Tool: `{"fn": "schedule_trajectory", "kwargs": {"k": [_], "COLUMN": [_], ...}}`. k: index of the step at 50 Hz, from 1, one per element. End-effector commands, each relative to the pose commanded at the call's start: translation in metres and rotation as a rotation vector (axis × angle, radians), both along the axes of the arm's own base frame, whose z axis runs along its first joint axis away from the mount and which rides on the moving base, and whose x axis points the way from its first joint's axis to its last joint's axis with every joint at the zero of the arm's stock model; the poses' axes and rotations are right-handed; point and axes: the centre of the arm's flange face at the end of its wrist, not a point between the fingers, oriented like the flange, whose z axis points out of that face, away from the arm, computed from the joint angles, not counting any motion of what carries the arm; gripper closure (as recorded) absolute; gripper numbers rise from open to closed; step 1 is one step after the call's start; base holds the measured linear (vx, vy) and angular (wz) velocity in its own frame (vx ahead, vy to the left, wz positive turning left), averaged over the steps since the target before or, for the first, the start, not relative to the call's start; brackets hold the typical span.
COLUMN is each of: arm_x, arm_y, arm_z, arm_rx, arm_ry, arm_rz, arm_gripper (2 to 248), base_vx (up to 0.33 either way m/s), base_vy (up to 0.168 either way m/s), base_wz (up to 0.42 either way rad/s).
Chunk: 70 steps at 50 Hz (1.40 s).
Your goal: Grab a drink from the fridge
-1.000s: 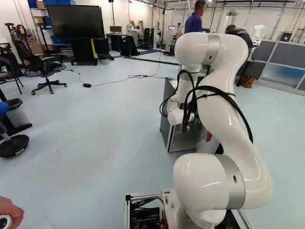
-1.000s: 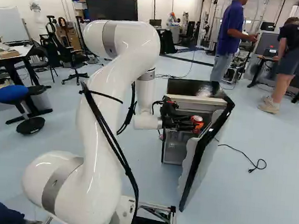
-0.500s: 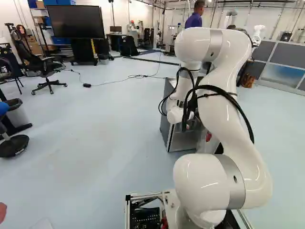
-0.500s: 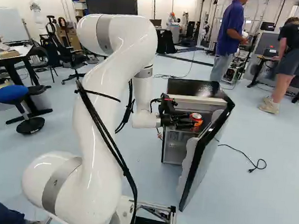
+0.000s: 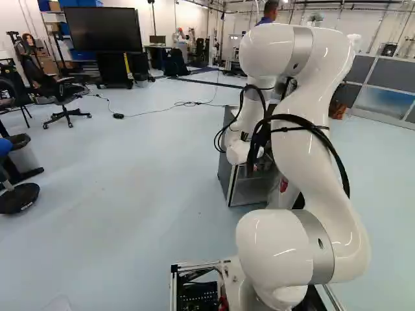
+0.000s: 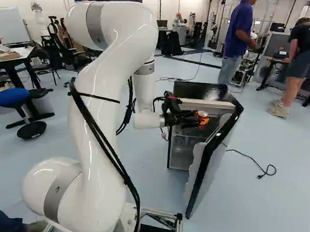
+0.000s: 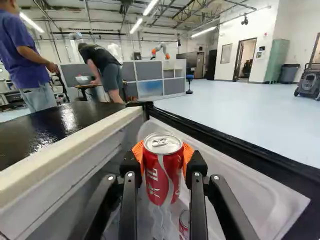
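Pale blue floor [image 5: 130, 162] runs right across this big workshop, with a large dark screen [image 5: 104, 29] at the back and an office chair [image 5: 61, 103] in front of it, both at the left of my left base view. Over in the right base view, there's the fridge [image 6: 196, 91], black on top, its door [image 6: 209, 173] standing wide open, and a black cable [image 6: 244, 155] on the floor just beyond the door.

And here's my drink! My tool [image 6: 195, 119] has the red can [image 7: 163, 175] gripped, an orange pad [image 7: 188, 154] against it on either side, fingers closed in on its walls. The can is close to upright, silver lid up, tab in plain sight. I've got it high at the fridge's opening, about level with the pale trim [image 6: 206, 103] under the black top, between the cabinet and the open door. My white arm [image 6: 111, 90] arches up and reaches down to it.

Looking along the tool, I spot a second can [image 7: 184, 222] lower down, beneath the one I'm holding, partly hidden by a finger; which shelf it's on, I can't tell.
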Motion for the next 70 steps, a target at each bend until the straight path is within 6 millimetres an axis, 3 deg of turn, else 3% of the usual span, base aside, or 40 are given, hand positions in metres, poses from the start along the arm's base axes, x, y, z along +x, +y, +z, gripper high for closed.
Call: {"fn": "schedule_trajectory", "kwargs": {"k": [70], "arm_x": [0.025], "arm_y": [0.015], "arm_z": [0.073], "arm_rx": [0.080], "arm_ry": [-0.070], "arm_rz": [0.321], "arm_gripper": [154], "base_vx": [0.000], "base_vy": [0.000], "base_wz": [0.000]}}
